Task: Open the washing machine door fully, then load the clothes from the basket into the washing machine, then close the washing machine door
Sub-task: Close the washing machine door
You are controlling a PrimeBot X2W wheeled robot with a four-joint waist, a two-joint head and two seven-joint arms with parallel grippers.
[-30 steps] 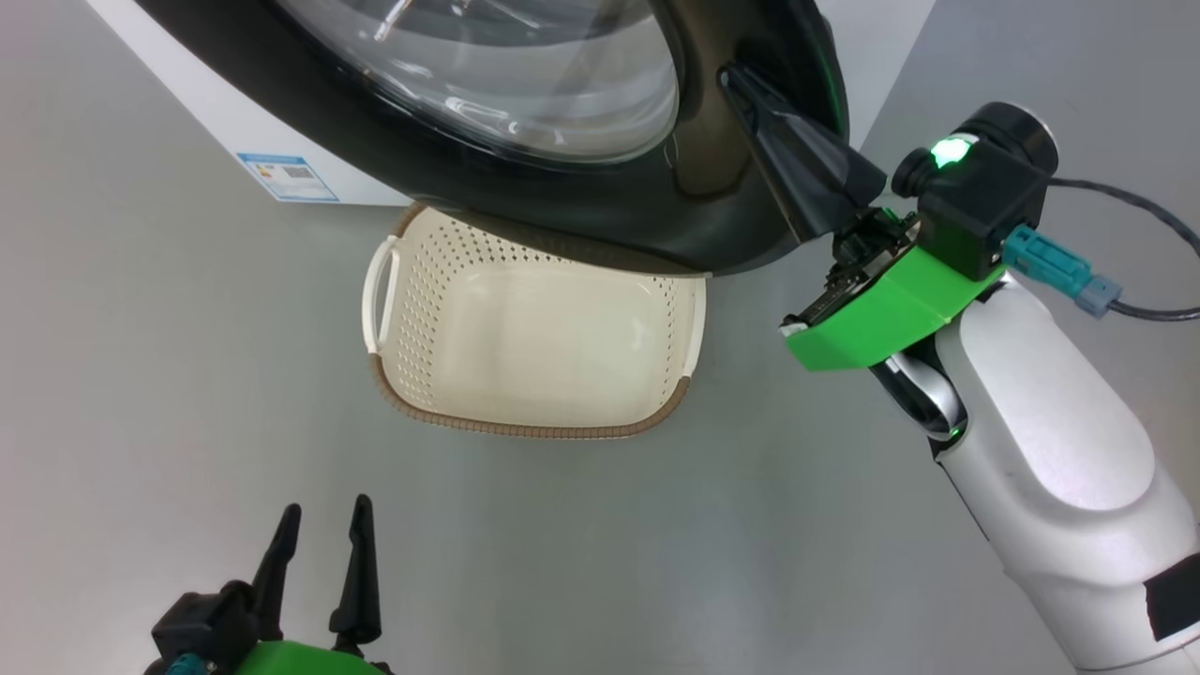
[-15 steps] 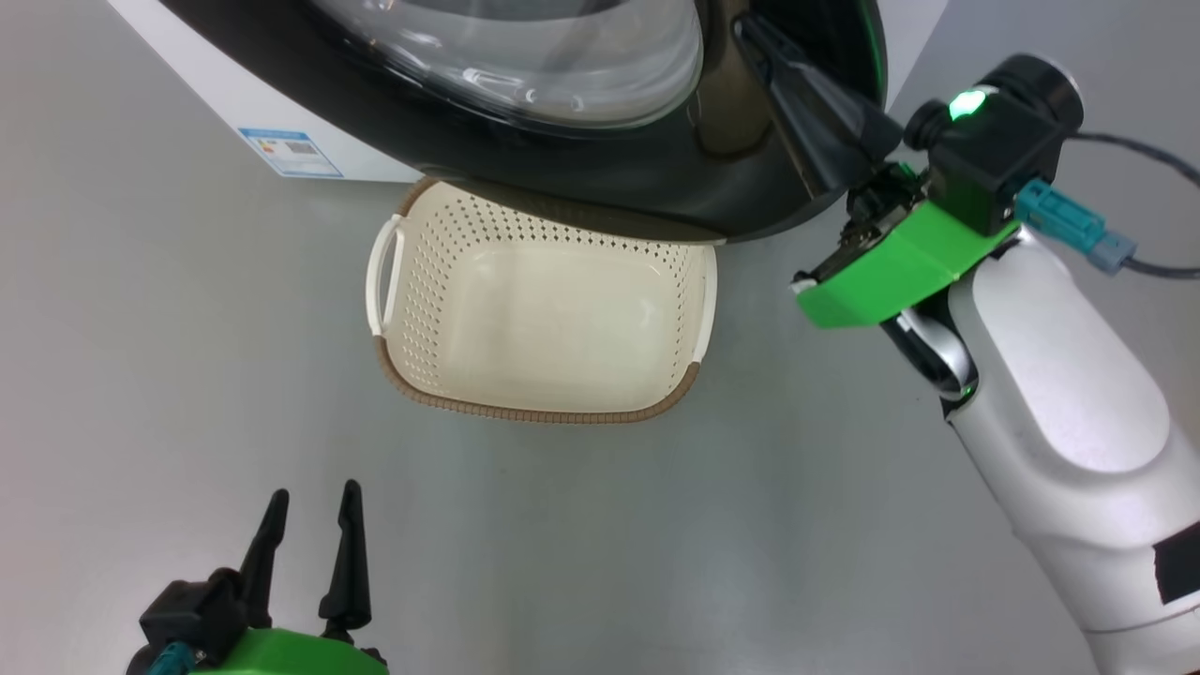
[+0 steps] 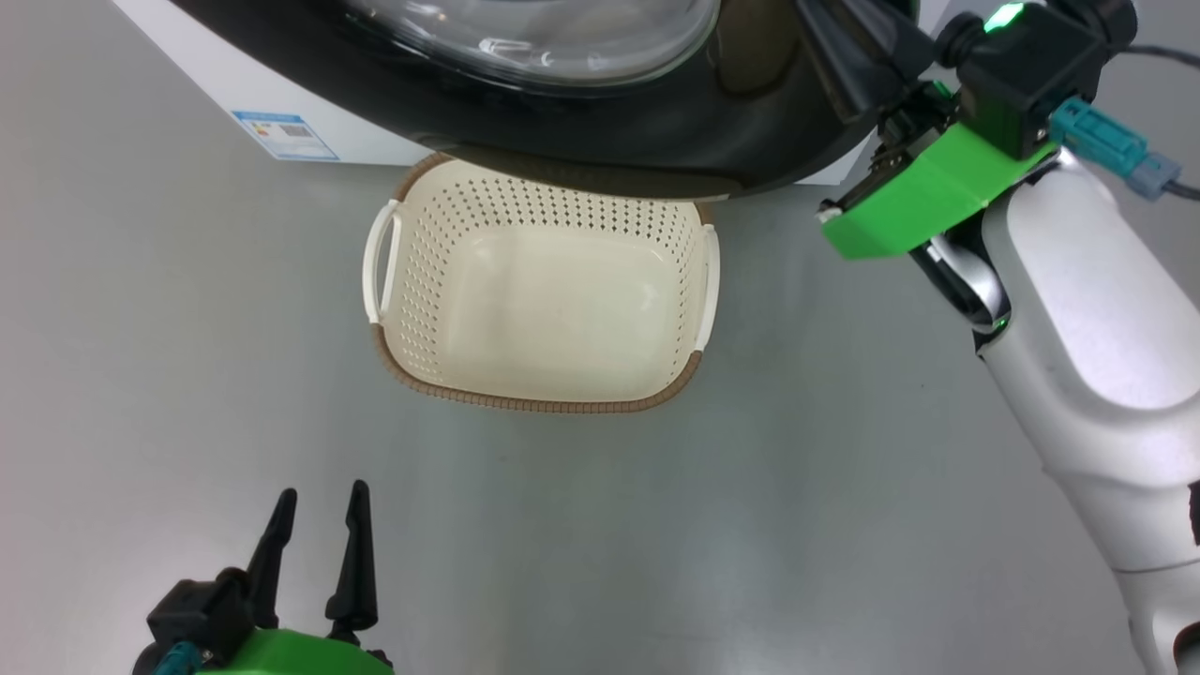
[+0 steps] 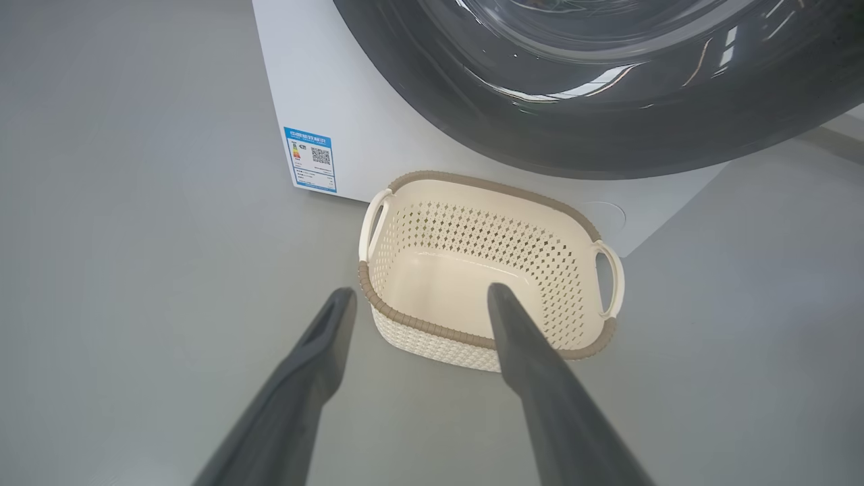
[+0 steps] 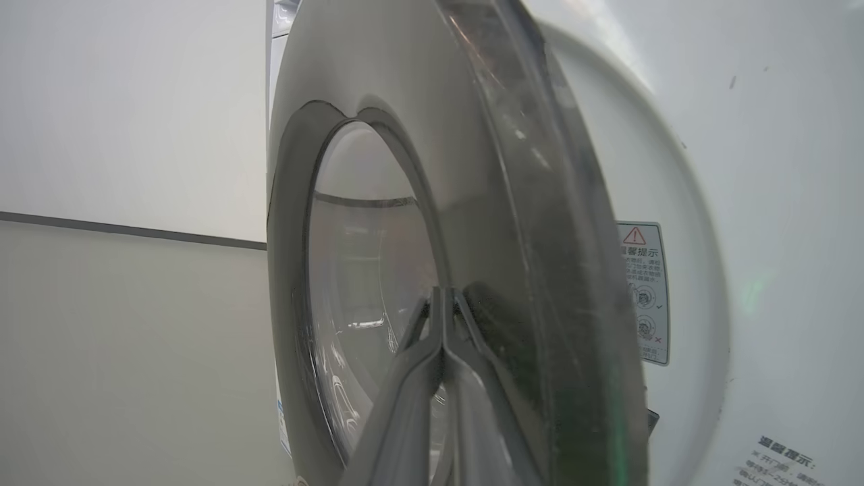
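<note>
Washing machine door [image 3: 600, 141]: partly open, above far rim of basket [image 3: 525, 405] on floor. Right end effector [image 5: 442, 297]: clenched, fingertips at door's outer face. Left end effector [image 3: 322, 497]: released, hovering near basket.

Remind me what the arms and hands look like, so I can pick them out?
Left hand and right hand each have two long, tapering black fingers on a bright green bracket. The right forearm is a glossy white shell, carrying a black camera block with a green light and a teal connector with a grey cable.
</note>
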